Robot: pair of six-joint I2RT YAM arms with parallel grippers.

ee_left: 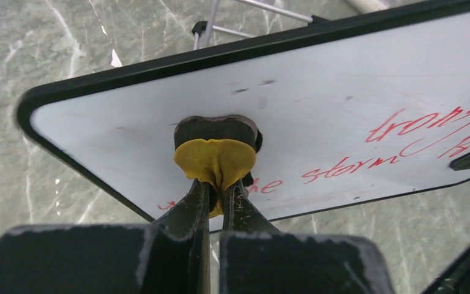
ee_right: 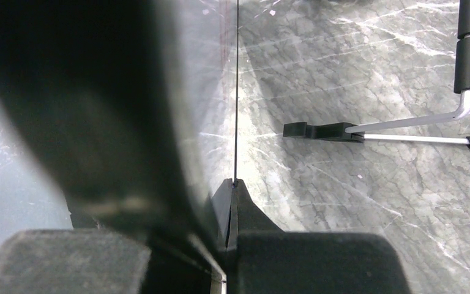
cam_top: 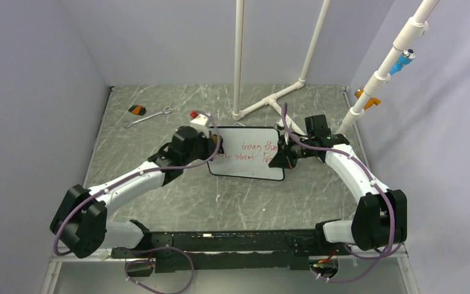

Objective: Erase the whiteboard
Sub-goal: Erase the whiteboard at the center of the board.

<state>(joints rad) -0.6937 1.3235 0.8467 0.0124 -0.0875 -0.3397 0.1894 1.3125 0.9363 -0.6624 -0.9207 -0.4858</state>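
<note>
Whiteboard (cam_top: 248, 153), smooth, round-cornered, under yellow-backed eraser (ee_left: 215, 160)

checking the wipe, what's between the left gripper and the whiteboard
An eraser: yellow back pinched in the left gripper, dark pad against the whiteboard. Left wrist view shows it.

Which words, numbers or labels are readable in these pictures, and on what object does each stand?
"storm": red handwriting, lower line of the whiteboard.
"trong": red, upper line; perhaps part of a longer word.
"he": red, lower line; its beginning is hidden behind the yellow pad.
Other red words at the board's right edge: cut off or blurred, unreadable.
No printed label, brand or number is readable elsewhere.
</note>
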